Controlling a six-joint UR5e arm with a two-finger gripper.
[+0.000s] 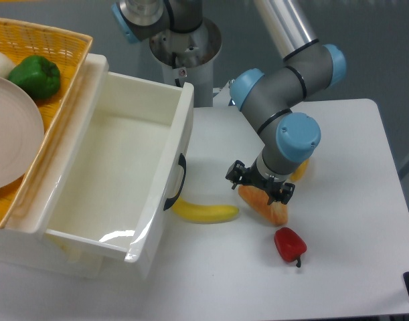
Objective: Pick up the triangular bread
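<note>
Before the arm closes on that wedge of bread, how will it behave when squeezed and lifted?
The bread looks like a moulded toy, so probably stiff and light. It lies flat, so unlikely to roll. Its sloped, smooth sides could slip in the gripper.

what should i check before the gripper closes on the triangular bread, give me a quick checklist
1. Gripper over the triangular bread: ok, it sits at the wedge's upper end.
2. Fingers straddling the bread: cannot tell, the height and depth of their tips relative to it are unclear.
3. Fingers open: ok, they are spread apart.
4. Banana apart from the grasp: ok, it lies to the left, with a gap to the bread.
5. Red pepper apart: ok, it lies below the bread's lower end, not touching.
6. Yellow pepper apart: cannot tell, mostly hidden behind the arm, close to the bread.
</note>
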